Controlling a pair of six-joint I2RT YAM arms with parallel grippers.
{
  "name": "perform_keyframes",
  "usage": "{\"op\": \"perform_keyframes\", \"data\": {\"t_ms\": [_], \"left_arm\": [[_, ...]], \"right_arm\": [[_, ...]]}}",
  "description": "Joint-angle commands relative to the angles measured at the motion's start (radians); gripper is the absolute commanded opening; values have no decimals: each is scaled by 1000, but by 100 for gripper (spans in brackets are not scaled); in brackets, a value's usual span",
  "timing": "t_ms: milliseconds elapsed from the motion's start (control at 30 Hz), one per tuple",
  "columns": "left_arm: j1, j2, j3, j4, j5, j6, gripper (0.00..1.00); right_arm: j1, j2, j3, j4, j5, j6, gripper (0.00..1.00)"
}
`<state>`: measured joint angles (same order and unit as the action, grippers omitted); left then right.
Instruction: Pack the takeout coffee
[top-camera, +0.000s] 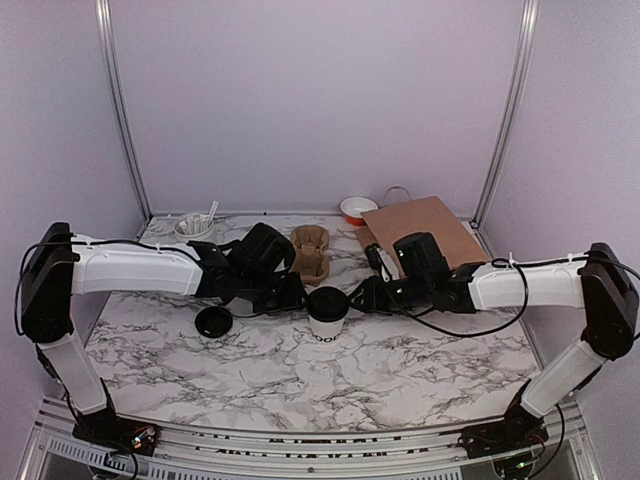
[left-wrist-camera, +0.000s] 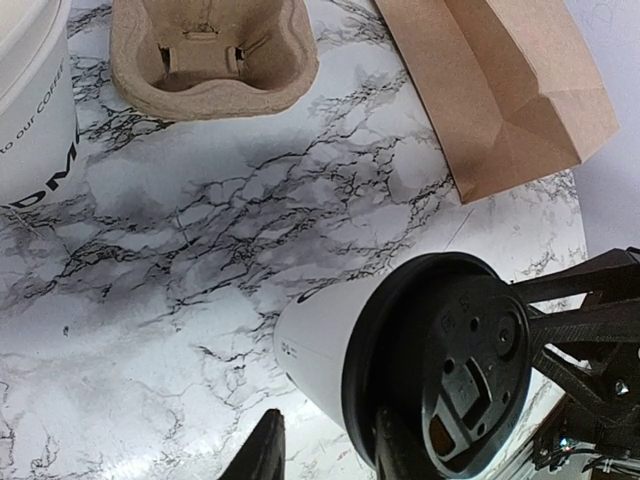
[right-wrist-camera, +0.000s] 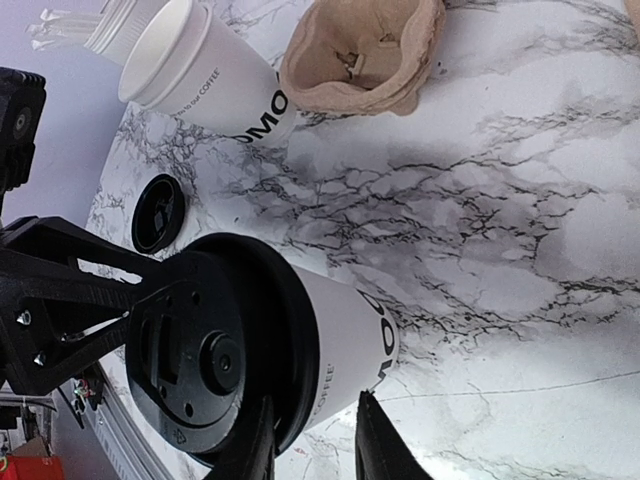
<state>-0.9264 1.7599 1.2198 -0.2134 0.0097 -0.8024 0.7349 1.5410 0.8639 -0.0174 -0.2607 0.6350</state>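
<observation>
Left arm (top-camera: 130, 270): white rounded shell links, black joint housings; tall black block at 9 o'clock of the top view.
Right arm (top-camera: 530, 283): matching white shells and black joints; black block at 3 o'clock.
Left gripper (top-camera: 298, 293): matte black; fingers are open truss frames with small screw heads.
Right gripper (top-camera: 356, 297): matte black, same truss-frame fingers.
Wrist camera housing (top-camera: 420, 255): black box, small green light at its 9 o'clock.
Cables (top-camera: 480, 333): thin, black, looping off both forearms.
Bases (top-camera: 125, 435): black, with spots of orange, at 7 and 5 o'clock.
</observation>
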Motion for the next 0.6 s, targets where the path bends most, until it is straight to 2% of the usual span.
{"op": "perform_keyframes", "data": {"t_ms": [0, 200, 567], "left_arm": [[-8, 54, -61, -60, 12, 1, 32], [-16, 39, -53, -62, 12, 0, 32], [-46, -29, -33, -75, -9, -6, 32]], "right_arm": [[31, 63, -89, -111, 61, -12, 26], [32, 18, -81, -140, 98, -7, 26], [31, 19, 83, -208, 135, -52, 26]]}}
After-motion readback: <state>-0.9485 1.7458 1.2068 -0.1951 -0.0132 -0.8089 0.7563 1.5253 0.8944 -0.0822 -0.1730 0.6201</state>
